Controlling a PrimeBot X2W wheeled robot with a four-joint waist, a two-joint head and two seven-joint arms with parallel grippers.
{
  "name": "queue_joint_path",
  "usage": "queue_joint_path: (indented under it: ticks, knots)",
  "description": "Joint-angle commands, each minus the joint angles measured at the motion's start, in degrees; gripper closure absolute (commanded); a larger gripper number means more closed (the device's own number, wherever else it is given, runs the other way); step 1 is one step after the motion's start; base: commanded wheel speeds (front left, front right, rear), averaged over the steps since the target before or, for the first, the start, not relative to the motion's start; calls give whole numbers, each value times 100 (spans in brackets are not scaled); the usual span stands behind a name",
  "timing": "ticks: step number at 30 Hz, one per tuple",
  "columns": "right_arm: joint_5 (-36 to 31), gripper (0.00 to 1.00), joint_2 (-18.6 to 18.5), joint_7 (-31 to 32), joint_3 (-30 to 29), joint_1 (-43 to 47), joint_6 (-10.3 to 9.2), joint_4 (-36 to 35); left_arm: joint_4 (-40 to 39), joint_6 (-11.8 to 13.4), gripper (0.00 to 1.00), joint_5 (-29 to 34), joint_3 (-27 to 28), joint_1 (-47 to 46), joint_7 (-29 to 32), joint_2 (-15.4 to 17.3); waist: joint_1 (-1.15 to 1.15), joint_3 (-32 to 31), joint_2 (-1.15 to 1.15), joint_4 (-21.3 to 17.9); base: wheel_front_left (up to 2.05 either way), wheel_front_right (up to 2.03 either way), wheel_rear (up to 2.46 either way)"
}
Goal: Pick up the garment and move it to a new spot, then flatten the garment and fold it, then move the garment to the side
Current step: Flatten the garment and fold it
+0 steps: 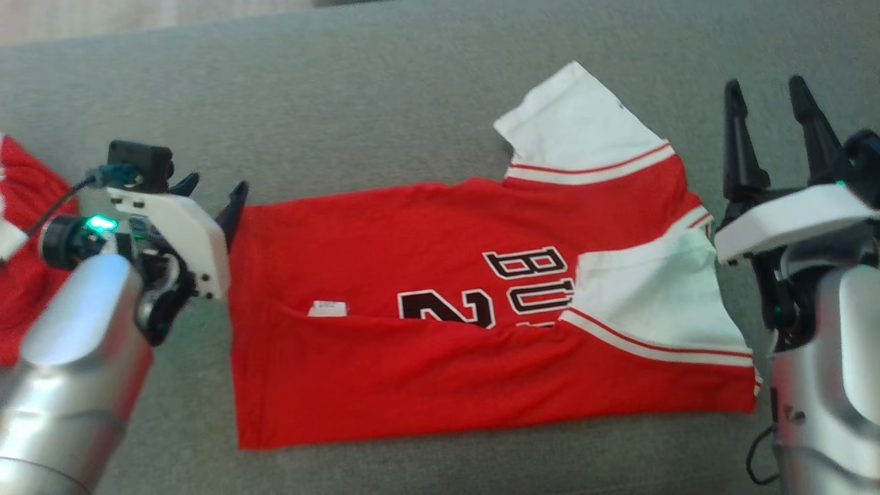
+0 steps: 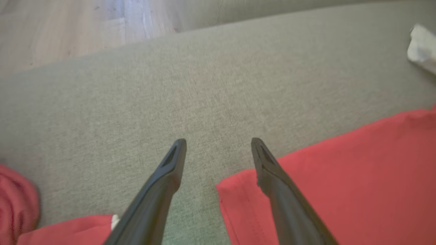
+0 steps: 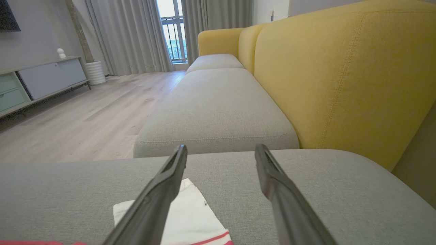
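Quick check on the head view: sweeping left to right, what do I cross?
Other red cloth at the left edge → left tool → red jersey → right tool.

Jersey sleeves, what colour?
White sleeves with a thin red stripe; clearest in the head view.

Jersey: one. Other red garment: one. End effectors: two.
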Motion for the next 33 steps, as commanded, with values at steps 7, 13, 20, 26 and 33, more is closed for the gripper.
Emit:
queue_joint_path:
  ticks: [7,13,20,26,33]
  knots:
    - [-49,0,18,-158,368,-488,-4,34,333,-127,0,-334,-140,-659,792,604,-3,346,0,-363,0,0,0]
    - [-34,0,42,-252,413,-658,-4,229,277,-132,0,-856,-487,-806,1422,806,-3,370,0,-445,0,0,0]
    - [-23,0,52,-310,423,-759,-4,405,29,-133,0,-1440,-794,-839,1900,1011,-3,298,0,-480,0,0,0]
    - [-1,0,47,-337,419,-772,-4,550,-51,-133,0,-1691,-945,-805,1931,1126,-3,165,0,-483,0,0,0]
    - [34,0,30,-352,419,-731,-4,645,-206,-134,0,-2112,-1027,-700,2009,1180,-3,62,0,-438,0,0,0]
